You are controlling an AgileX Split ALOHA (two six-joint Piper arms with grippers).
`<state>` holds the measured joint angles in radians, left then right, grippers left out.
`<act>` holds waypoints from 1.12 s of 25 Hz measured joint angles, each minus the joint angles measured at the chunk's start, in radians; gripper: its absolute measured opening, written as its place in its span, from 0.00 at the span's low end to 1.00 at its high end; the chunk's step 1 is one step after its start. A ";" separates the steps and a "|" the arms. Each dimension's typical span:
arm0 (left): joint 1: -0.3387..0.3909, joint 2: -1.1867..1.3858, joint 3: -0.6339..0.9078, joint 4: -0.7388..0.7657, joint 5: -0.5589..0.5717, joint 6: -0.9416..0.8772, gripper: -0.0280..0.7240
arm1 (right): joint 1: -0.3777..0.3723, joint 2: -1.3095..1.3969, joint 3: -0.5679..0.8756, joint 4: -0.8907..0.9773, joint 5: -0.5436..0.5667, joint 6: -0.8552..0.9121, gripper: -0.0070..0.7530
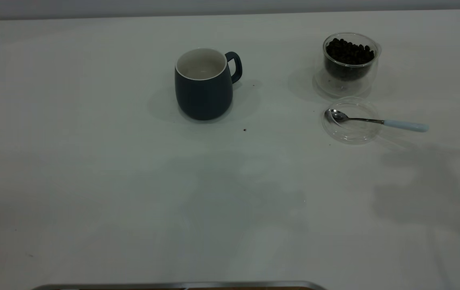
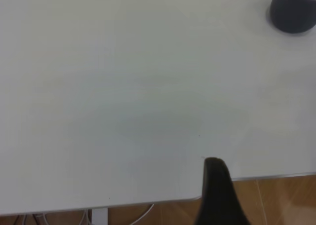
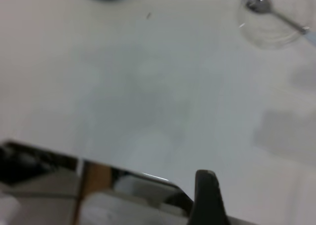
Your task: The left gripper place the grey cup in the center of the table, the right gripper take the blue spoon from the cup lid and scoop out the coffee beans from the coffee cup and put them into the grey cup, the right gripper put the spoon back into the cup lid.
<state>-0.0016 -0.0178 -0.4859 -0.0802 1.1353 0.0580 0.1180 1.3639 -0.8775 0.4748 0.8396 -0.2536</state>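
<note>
looking across the worktop (image 1: 93, 193) from its near edge, we saw neither arm in the exterior view. in each wrist view only one dark finger tip showed, the left pincer (image 2: 217, 185) and the right pincer (image 3: 207, 195) both over the near edge, so we could not tell whether either was open or closed. farther in, the cup lid (image 1: 352, 135) lay at the right with the blue spoon (image 1: 405, 125) resting bowl-down in it, handle pointing right. beyond it stood the coffee cup (image 1: 348, 82) filled with coffee beans (image 1: 348, 50). the grey cup (image 1: 203, 94) stood upright near the middle, well apart, handle to the right.
</note>
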 joint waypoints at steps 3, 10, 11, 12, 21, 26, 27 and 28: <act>0.000 0.000 0.000 0.000 0.000 0.000 0.77 | 0.096 0.000 0.001 -0.078 -0.009 0.000 0.79; 0.000 0.000 0.000 0.000 0.000 0.000 0.77 | 0.183 -0.017 0.002 -0.154 0.073 0.003 0.79; 0.000 0.000 0.000 0.000 0.000 0.000 0.77 | 0.183 -0.028 0.002 -0.159 0.120 0.005 0.79; 0.000 0.000 0.000 0.000 0.000 0.000 0.77 | 0.183 -0.040 0.002 -0.166 0.179 0.007 0.79; 0.000 0.000 0.000 0.000 0.000 0.000 0.77 | 0.184 -0.267 -0.080 -0.356 0.379 0.039 0.79; 0.000 0.000 0.000 0.000 0.000 0.000 0.77 | 0.184 -0.493 -0.082 -0.456 0.399 0.148 0.79; 0.000 0.000 0.000 0.000 0.000 0.000 0.77 | 0.184 -0.541 -0.082 -0.469 0.399 0.165 0.79; 0.000 0.000 0.000 0.000 0.000 0.000 0.77 | 0.181 -0.588 -0.082 -0.482 0.399 0.176 0.79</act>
<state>-0.0016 -0.0178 -0.4859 -0.0802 1.1353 0.0580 0.2994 0.7755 -0.9597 -0.0069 1.2382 -0.0772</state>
